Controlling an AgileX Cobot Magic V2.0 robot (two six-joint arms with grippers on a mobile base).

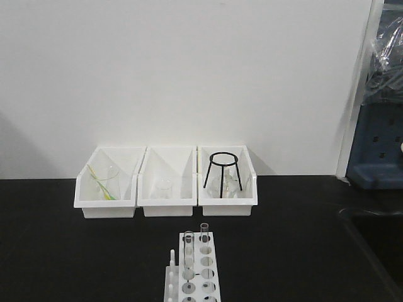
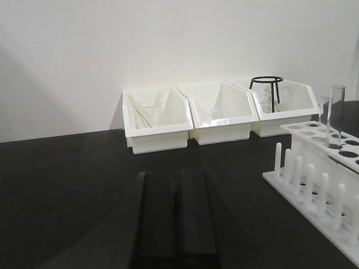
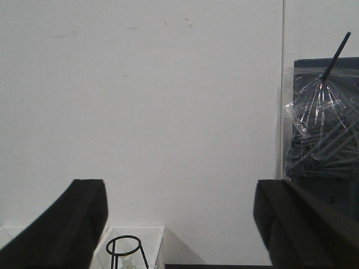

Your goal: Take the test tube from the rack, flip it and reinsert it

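Bare table (image 1: 75,251) flanks the rack (image 1: 196,277); three bins (image 1: 167,206) stand well behind.

I see a white rack (image 1: 196,270), two clear colourless test tubes (image 1: 204,234), my worktop (image 1: 63,239) plain black, three white bins (image 1: 167,207), a black wire stand (image 1: 223,170), a plain white wall (image 1: 189,75), a blue cabinet (image 1: 378,148).

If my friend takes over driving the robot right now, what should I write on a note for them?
Left gripper: jaws closed, holding nothing, low over the black table, with the rack ahead on its right.
Right gripper: jaws wide open, empty, facing the wall.
Test tubes: both stand upright side by side in the rack's far holes. Nothing is touching them.
Done: nothing that shows.
Left to do: lift one tube out, flip it, put it back in the rack.
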